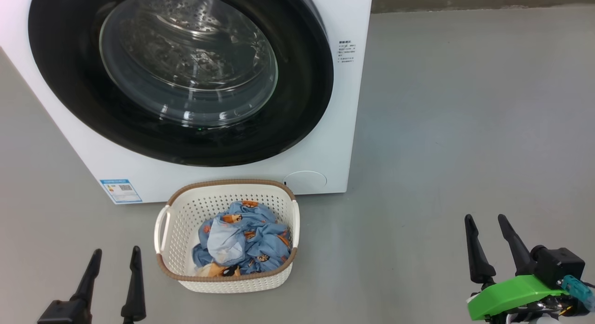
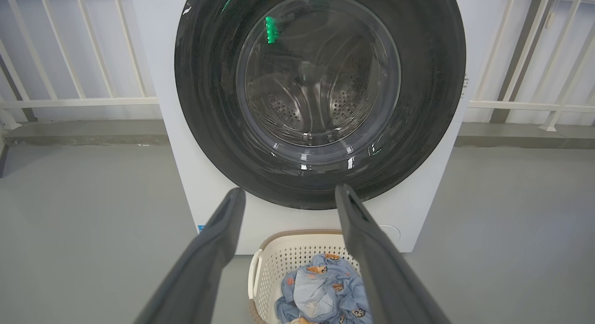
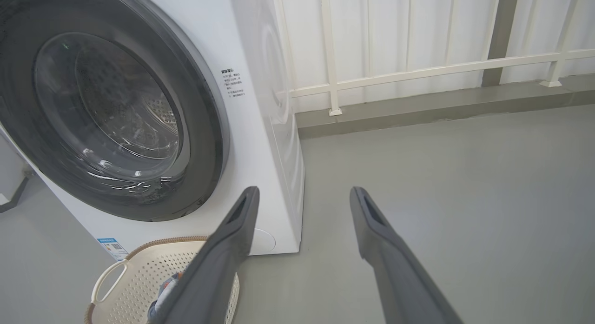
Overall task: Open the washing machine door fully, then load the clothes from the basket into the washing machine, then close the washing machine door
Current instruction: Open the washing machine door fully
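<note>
The white washing machine (image 1: 325, 142) stands ahead on the grey floor, its round black-rimmed door (image 1: 69, 82) shut flat against the front, steel drum visible through the glass. In front of it sits the cream perforated basket (image 1: 186, 212) holding the blue bear-print clothes (image 1: 246, 240). My left gripper (image 1: 116, 256) is open at the lower left, left of the basket. My right gripper (image 1: 485, 221) is open at the lower right, well clear of the basket. In the left wrist view the door (image 2: 418, 105), basket (image 2: 288, 254) and clothes (image 2: 320, 287) lie ahead of the open left gripper (image 2: 288, 194). The right wrist view has the open right gripper (image 3: 304, 194) beside the machine (image 3: 279, 175).
A white railing (image 3: 418, 73) and a low grey kerb (image 3: 441, 105) run behind the machine. Open grey floor (image 1: 465, 128) stretches to the machine's right. A blue energy sticker (image 1: 120, 190) sits low on the washer's front.
</note>
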### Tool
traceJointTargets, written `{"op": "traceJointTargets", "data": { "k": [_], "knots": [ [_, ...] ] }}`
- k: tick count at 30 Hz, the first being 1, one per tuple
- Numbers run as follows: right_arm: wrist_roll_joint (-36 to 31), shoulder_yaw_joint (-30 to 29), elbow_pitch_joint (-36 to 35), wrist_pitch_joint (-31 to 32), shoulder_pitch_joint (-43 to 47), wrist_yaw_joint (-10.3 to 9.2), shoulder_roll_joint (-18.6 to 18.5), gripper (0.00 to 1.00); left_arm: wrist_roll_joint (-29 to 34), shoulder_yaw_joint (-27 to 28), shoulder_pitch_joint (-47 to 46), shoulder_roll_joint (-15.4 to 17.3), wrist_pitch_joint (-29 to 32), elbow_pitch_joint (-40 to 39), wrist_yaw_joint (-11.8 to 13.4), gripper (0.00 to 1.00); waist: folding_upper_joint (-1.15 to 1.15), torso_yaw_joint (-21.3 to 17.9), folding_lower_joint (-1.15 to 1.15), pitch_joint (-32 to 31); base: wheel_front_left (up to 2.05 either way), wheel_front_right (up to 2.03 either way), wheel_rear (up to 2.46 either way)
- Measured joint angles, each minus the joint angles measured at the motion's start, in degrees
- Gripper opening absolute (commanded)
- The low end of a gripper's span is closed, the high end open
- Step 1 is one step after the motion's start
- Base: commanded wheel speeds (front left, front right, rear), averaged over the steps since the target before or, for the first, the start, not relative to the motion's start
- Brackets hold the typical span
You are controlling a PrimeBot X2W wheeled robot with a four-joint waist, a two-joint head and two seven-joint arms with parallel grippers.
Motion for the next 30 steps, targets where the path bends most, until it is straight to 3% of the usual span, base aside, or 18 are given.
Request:
{"op": "traceJointTargets", "data": {
  "k": [9, 15, 22, 30],
  "knots": [
    [2.98, -0.11, -1.53, -0.01, -1.97, 0.0, -0.01, 1.0, 0.36, -0.74, 0.08, -0.12, 0.0, -1.24, -0.01, 1.0, 0.0, 0.23, 0.0, 0.51, 0.0, 0.0, 0.0],
    [8.99, -1.42, -1.56, -0.01, -3.81, 0.0, -0.03, 1.0, 0.62, -1.22, 1.13, -0.24, -0.01, -2.34, -0.01, 1.0, 0.0, 0.51, 0.0, 1.16, 0.0, 0.0, 0.0],
    [26.04, -2.08, -0.41, 0.13, -8.14, 0.0, -0.04, 1.0, 0.62, -2.0, 1.19, -0.55, -0.01, -2.71, -0.01, 1.0, 0.0, 1.03, 0.0, 2.52, 0.0, 0.0, 0.0],
    [45.79, -4.57, 3.32, 7.94, -14.41, 0.0, -0.19, 0.99, 0.42, -3.9, 0.76, -0.77, -0.01, -2.6, -0.01, 1.0, 0.0, 2.25, 0.0, 4.54, 0.0, 0.0, 0.0]
  ]
}}
